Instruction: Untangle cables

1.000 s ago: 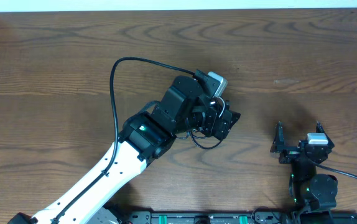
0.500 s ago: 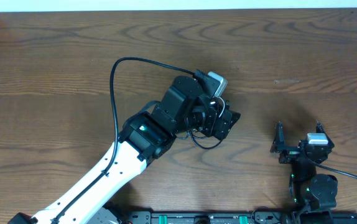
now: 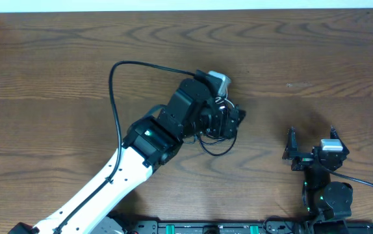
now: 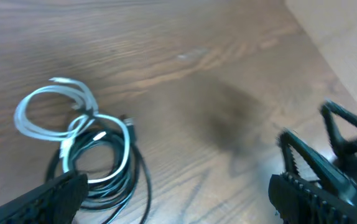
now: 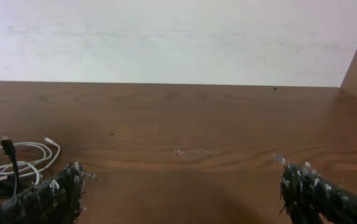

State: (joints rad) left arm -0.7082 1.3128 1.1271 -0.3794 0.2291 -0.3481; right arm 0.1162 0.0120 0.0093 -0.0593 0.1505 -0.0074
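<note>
- Right gripper [image 3: 311, 144], nearest the base, sits wide open, empty.
- Left gripper [image 3: 232, 123] hovers spread wide over the tangled cables [image 4: 94, 149] mid-table, nothing pinched.
- Looks like the approach: next, pinch the white cable [image 4: 73, 89] alone.

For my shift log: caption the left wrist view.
Open left tool over tangled white and black cables on the wooden table.

A dark wood-grain table [image 3: 56, 58] runs to a pale, evenly lit wall [image 5: 166, 37], perhaps painted plaster.
</note>
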